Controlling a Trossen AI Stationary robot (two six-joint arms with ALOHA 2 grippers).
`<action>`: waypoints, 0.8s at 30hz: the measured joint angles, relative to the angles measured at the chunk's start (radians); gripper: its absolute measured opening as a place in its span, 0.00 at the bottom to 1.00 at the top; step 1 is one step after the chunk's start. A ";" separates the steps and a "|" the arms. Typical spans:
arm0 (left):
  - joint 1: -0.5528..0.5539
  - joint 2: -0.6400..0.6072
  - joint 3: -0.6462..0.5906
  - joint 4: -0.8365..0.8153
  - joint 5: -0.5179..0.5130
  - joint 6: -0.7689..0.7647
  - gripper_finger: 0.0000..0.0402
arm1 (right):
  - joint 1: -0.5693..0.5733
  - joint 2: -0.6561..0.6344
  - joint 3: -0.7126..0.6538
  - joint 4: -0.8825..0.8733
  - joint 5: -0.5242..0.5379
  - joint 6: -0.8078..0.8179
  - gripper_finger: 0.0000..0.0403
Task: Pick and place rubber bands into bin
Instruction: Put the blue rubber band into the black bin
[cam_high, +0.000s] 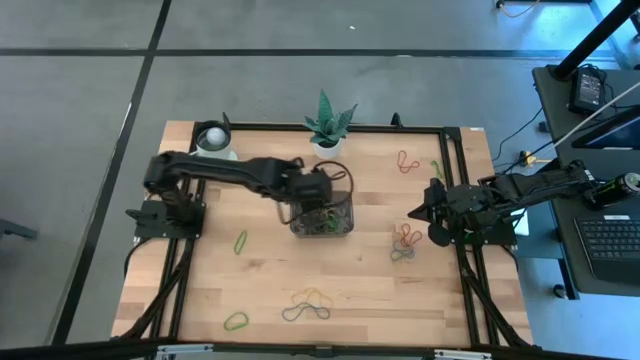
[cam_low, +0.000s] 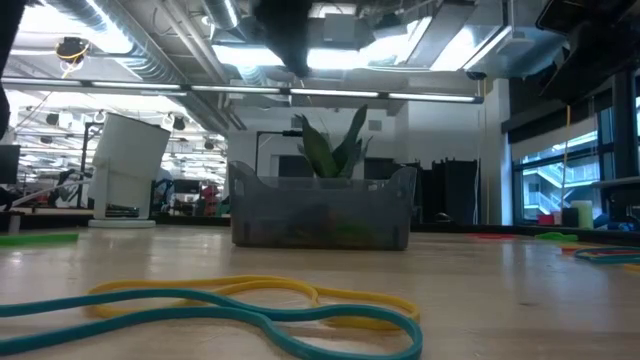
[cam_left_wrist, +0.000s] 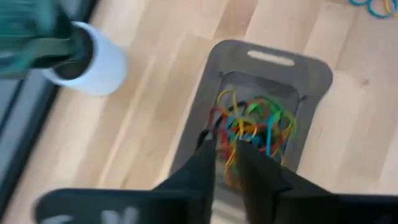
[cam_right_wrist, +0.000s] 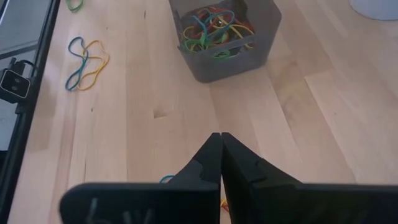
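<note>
item: rubber bands (cam_left_wrist: 252, 127), main lot. a tangled heap of green, yellow, red and blue loops lies inside the bin (cam_left_wrist: 311, 93), which sits mid-table just in front of the potted plant (cam_high: 328, 125). i judge the heap marks work well under way.

item: rubber bands, loose stock on the table (cam_high: 200, 300). a green loop (cam_high: 240, 241) lies left of the bin, another green one (cam_high: 236, 321) near the front edge, a yellow-and-teal cluster (cam_high: 308, 303) front centre, a red-and-grey bunch (cam_high: 404, 244) to the right, and a red loop (cam_high: 405, 161) with a green one beside it at the far right. all lie well apart from the bin, so each needs its own trip.

item: left gripper (cam_left_wrist: 227, 158). i have it hanging over the bin's mouth, fingertips pointing down at the heap, jaws a narrow gap apart. a yellow strand shows in that gap (whether it is pinched or simply lies in the heap behind, i cannot tell). my reading is that this position serves a drop into the bin.

item: right gripper (cam_right_wrist: 221, 155). parked well above bare wood at the table's right side, jaws pressed together, holding nothing. it waits near the red-and-grey bunch, a sensible next pick for that arm.

item: white cup (cam_high: 213, 138), back left corner, not part of the job.
</note>
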 joint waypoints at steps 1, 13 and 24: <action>-0.009 -0.027 0.000 -0.033 -0.015 0.000 0.10 | 0.000 0.000 0.000 0.000 0.000 0.006 0.02; -0.211 -0.339 -0.330 -0.018 -0.171 -0.137 0.00 | 0.000 0.002 0.000 0.000 0.000 0.096 0.02; -0.319 -0.620 -0.858 0.409 -0.060 -0.212 0.00 | 0.000 0.026 0.000 0.039 0.002 0.145 0.02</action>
